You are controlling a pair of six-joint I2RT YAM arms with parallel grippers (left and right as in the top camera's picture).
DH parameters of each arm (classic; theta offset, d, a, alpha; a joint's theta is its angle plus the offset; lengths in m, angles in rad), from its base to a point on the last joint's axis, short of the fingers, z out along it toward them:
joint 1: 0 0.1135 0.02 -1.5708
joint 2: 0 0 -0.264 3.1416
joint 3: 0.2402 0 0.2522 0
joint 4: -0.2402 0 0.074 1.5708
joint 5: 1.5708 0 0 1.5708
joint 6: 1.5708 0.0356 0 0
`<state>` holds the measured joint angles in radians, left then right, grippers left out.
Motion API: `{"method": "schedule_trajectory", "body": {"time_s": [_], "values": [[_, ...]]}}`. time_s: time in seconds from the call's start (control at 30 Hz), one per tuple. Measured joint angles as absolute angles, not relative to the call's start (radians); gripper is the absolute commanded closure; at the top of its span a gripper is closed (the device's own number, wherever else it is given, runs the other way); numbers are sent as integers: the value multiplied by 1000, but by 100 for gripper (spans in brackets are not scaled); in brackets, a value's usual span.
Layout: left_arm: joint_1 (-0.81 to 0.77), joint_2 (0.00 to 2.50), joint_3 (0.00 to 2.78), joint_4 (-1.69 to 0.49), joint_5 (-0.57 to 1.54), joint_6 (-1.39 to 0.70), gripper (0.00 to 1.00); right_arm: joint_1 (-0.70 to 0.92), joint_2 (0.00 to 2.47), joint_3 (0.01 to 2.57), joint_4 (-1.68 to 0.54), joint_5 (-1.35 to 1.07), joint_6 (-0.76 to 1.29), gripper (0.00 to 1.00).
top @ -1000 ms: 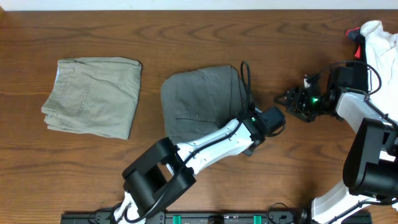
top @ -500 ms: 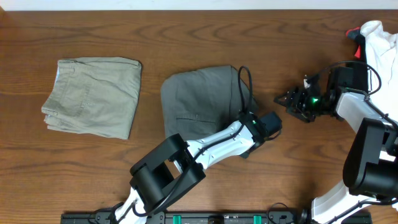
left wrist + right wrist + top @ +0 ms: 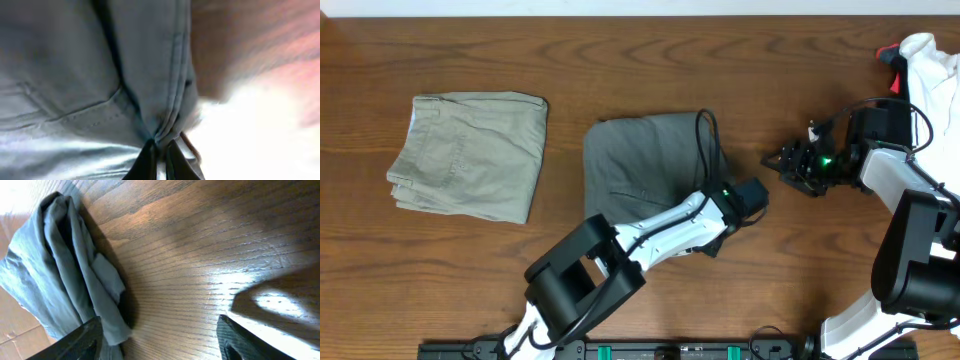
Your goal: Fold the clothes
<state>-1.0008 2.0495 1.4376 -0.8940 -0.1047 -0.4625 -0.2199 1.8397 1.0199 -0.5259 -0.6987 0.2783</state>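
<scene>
The clothes, a pair of medium-grey shorts (image 3: 645,165), lie folded at the table's middle. In the left wrist view their seamed cloth (image 3: 100,75) fills most of the frame. My left gripper (image 3: 718,238) is at their lower right corner. Its dark fingers are shut on a bunched fold of the grey cloth (image 3: 161,150). My right gripper (image 3: 781,158) hovers low over bare wood to the right of the shorts, open and holding nothing (image 3: 160,347). The shorts' rumpled right edge (image 3: 65,265) shows at the left of the right wrist view.
A folded beige pair of shorts (image 3: 470,155) lies at the left. A white-and-black garment with a red bit (image 3: 928,65) is heaped at the far right corner. The left arm's cable (image 3: 712,135) loops over the grey shorts.
My left gripper has gone from open to shut, pinching the shorts' lower right edge. The cloth has drawn in slightly at its left side. The right arm has stayed put.
</scene>
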Motion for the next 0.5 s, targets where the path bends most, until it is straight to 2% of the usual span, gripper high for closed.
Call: {"method": "schedule_trajectory", "body": {"time_s": [0.37, 0.5], "values": [[-888, 1751, 1575, -1033, -172, -377, 94, -215, 1840, 1020, -561, -714, 172, 31], [-813, 1655, 1579, -1040, -194, -337, 94, -163, 1840, 1020, -581, -717, 93, 31]]}}
